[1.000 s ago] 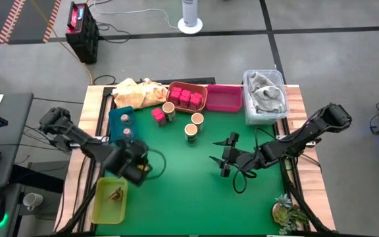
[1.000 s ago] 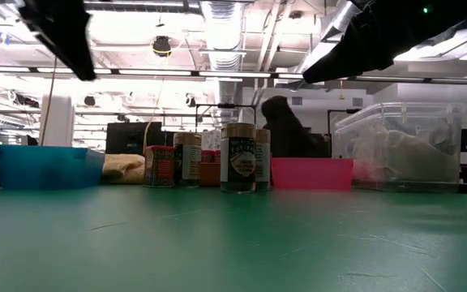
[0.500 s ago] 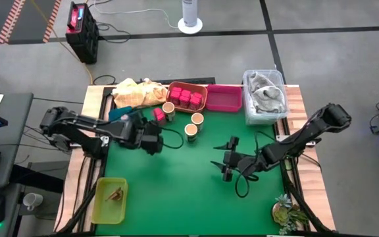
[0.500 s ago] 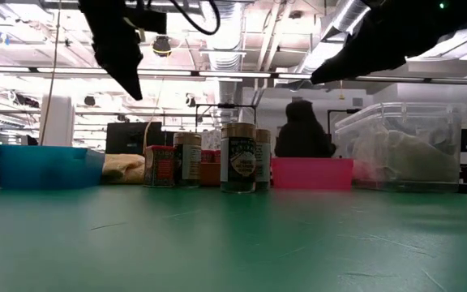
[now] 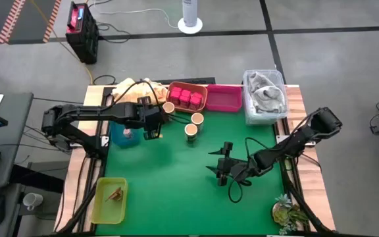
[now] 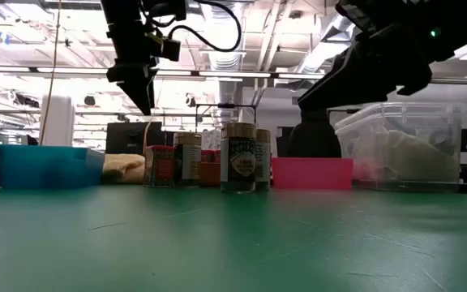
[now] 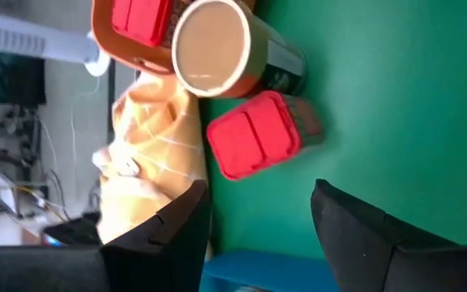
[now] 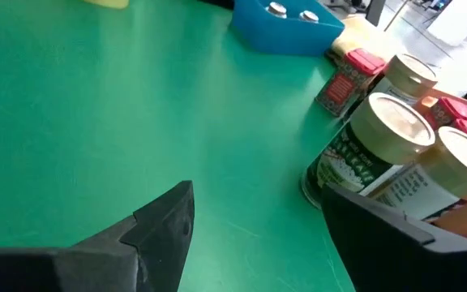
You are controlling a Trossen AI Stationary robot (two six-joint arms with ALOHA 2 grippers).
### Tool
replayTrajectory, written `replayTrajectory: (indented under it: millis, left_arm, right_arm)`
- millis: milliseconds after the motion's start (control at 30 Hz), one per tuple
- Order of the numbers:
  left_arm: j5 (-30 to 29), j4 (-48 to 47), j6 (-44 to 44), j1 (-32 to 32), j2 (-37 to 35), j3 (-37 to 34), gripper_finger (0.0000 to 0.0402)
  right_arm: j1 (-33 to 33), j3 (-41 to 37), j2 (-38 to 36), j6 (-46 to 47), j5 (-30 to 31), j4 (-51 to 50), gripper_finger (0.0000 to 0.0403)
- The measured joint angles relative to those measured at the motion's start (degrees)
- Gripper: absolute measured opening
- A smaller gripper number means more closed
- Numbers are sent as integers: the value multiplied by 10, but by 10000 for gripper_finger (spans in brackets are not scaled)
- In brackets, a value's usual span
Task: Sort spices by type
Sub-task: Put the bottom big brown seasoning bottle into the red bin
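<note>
Left gripper [image 5: 154, 122], jaws spread and empty, hangs above the red spice box [image 7: 254, 144] beside a round jar [image 7: 213, 46] near the orange tray [image 5: 201, 92]. Right gripper [image 5: 220, 168] waits mid-mat, open, empty.

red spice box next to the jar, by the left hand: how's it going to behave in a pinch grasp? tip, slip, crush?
The red spice box is squarish with flat sides, so it probably won't roll. It stands upright on the green mat and taller than wide, so a sideways nudge might tip it. It looks like rigid plastic, likely light and unlikely to crush. The round jar sits close beside it, so the left hand has little room there.
</note>
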Motion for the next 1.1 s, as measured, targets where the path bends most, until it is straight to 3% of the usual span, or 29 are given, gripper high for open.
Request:
replayTrajectory:
  millis: [100, 300, 533, 667, 800, 933, 1100]
  left_arm:
    - [0, 11, 34, 17, 0, 0, 204]
    - [3, 80, -56, 19, 0, -10, 204]
    - [7, 369, 34, -61, -24, -75, 204]
    - [38, 518, 93, -84, -24, -115, 204]
    - [79, 621, 105, -62, -24, -159, 204]
    - [108, 665, 101, -42, -37, -197, 204]
    - [106, 678, 122, -21, -91, -224, 204]
  right_arm:
    - [1, 0, -5, 2, 0, -4, 301]
    - [0, 0, -5, 10, 0, -29, 301]
    - [-51, 9, -27, -11, -5, -37, 301]
    - [-116, 45, -46, -22, -74, -74, 301]
    - [-191, 73, -47, -36, -143, -86, 301]
    - [-237, 86, -37, -44, -220, -85, 301]
    - [-241, 88, -31, -65, -226, -52, 301]
